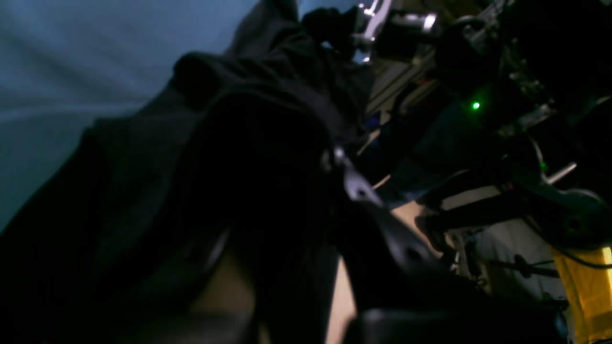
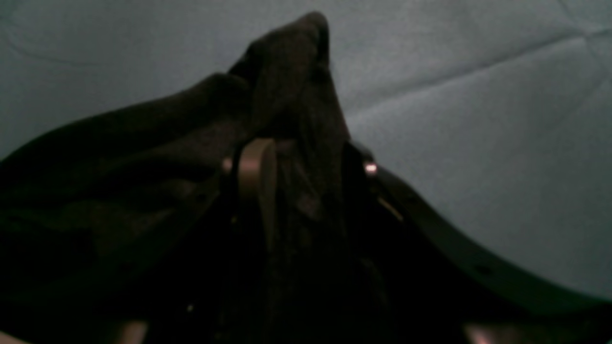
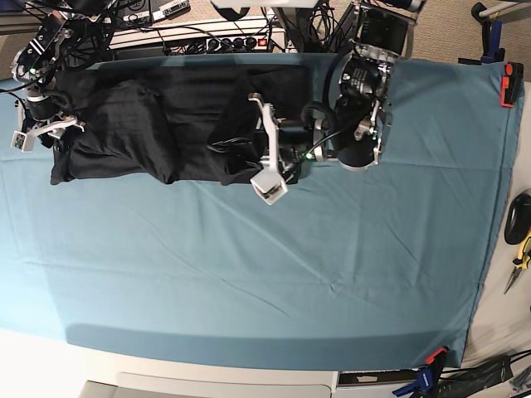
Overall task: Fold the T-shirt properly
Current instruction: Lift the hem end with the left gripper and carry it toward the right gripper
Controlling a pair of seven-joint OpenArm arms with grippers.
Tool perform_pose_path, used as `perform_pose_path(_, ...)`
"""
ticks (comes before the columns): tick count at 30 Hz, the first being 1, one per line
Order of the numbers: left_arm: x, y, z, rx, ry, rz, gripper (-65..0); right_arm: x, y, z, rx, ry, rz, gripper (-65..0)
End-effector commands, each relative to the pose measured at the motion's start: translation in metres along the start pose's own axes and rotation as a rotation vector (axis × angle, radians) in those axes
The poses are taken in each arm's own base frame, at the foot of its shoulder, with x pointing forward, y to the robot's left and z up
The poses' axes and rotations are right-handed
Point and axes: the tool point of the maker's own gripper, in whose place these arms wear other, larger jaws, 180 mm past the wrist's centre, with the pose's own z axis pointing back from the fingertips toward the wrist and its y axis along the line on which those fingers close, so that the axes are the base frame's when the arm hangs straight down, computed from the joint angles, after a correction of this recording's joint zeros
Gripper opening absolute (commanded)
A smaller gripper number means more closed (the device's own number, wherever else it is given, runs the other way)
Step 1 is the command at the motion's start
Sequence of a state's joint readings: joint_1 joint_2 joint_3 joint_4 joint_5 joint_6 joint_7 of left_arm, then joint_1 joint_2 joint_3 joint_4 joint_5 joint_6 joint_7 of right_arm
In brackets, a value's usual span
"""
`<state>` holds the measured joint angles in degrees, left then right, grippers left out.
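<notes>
The T-shirt (image 3: pixel 166 116) serves as the reference landmark. Nearest the viewer in the base view, on the near side of the T-shirt, a wide area of teal cloth (image 3: pixel 249 274) covers the counter; the cloth is matte and lightly creased.

The T-shirt lies along the far edge of the teal cloth. It is a soft, dark charcoal, limp fabric, gathered into a long uneven band with rounded bulges. No print is visible.

At the T-shirt's right end in the base view, the left gripper (image 3: pixel 236 137) has its fingers pinched down on a bunched fold of the T-shirt. At the opposite end, the right gripper (image 2: pixel 296 157) hovers empty over the fabric with partly spread fingers.

Judged step: a left-gripper grasp preparatory to a fold or spread. The next move calls for moving the held fold with the left gripper alone before letting go, so the fabric flattens without slipping out.
</notes>
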<state>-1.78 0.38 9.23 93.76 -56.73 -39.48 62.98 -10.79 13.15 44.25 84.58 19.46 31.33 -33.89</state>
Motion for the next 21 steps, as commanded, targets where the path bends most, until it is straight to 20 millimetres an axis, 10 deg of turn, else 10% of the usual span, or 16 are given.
perform_pose_path(1,0.02,-0.01,-0.004,-0.036,-0.063,-0.029,-65.0,0.019,-0.004,0.002,-0.002,-0.055,0.014,-41.6)
perform_pose_path(21,0.01,-0.011,-0.024,0.015,-0.013,-0.103,-65.0,0.02,-0.004,0.002,-0.003,-0.055,0.015,-41.6)
